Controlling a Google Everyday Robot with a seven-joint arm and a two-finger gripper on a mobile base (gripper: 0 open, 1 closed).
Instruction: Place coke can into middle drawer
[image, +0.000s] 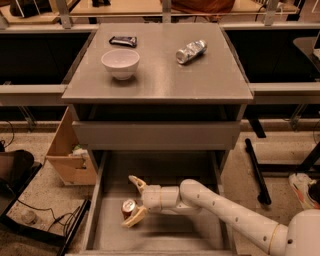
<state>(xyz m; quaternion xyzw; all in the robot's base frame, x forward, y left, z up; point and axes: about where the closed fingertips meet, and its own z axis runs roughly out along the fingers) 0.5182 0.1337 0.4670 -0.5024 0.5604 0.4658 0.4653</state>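
Cabinet (160, 85), grey, one; all places are given from it.
- Middle drawer (165, 235), one: pulled out at the cabinet's base, floor exposed.
- Closed drawer front (156, 135), one: just under the cabinet top.
- Coke can (128, 207), one: upright on the floor of the middle drawer, left of centre.
- Gripper (131, 201), one, on one white arm (235, 217) reaching in from the cabinet's right: inside the middle drawer. Its two fingers (136, 183) are spread apart with the can between them, close to the lower one.
- White bowl (120, 62), one: cabinet top, left.
- Silver can (191, 51), one: lying on its side on the cabinet top, right rear.
- Dark wrapped bar (123, 41), one: cabinet top, rear left.
- Cardboard box (65, 155), one: on the floor left of the cabinet.
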